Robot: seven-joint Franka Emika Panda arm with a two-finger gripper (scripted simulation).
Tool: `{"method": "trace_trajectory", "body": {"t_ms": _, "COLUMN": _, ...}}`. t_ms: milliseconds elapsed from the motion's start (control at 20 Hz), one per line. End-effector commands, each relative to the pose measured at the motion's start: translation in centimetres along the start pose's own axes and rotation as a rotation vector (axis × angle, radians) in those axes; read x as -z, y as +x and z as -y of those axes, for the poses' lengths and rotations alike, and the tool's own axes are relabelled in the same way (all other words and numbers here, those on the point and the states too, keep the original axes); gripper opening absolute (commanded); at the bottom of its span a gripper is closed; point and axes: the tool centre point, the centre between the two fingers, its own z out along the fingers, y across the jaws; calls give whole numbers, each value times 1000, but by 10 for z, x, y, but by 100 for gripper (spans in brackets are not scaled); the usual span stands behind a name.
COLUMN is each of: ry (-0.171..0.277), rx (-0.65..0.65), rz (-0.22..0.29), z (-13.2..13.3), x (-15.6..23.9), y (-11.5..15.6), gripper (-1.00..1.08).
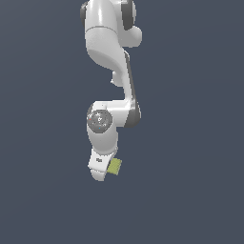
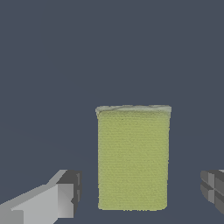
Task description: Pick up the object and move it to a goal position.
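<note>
Tool (image 2: pixel 140 194): spread wide, holding nothing; one finger (image 2: pixel 61 197) on each side of the block.
Block (image 2: pixel 132 157): flat on the worktop (image 2: pixel 109 52), between the fingers, touching neither.
Long axis: across the closing line; narrow width faces the pads.
Judgement: tool appears aligned; descend, then close.
</note>
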Motion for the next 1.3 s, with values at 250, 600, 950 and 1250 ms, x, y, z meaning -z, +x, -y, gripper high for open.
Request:
{"method": "trace_trajectory", "body": {"t_ms": 250, "ry": 0, "rx": 24, "rz": -2, "z": -2, "x": -3, "y": -2, "gripper": 100}}
{"method": "trace_trajectory", "body": {"t_ms": 600, "ry": 0, "rx": 26, "rz": -1, "z": -1, "x": -22, "y": -2, "gripper": 100}}
{"method": "trace_trajectory", "body": {"t_ms": 950, "ry": -1, "rx": 29, "rz": -1, "z": -1, "x": -52, "y": -2, "gripper": 100}}
{"method": "trace_trajectory", "body": {"t_ms": 1250, "ry": -1, "rx": 29, "rz": -2, "z": -2, "x": -53, "y": -2, "gripper": -100}}
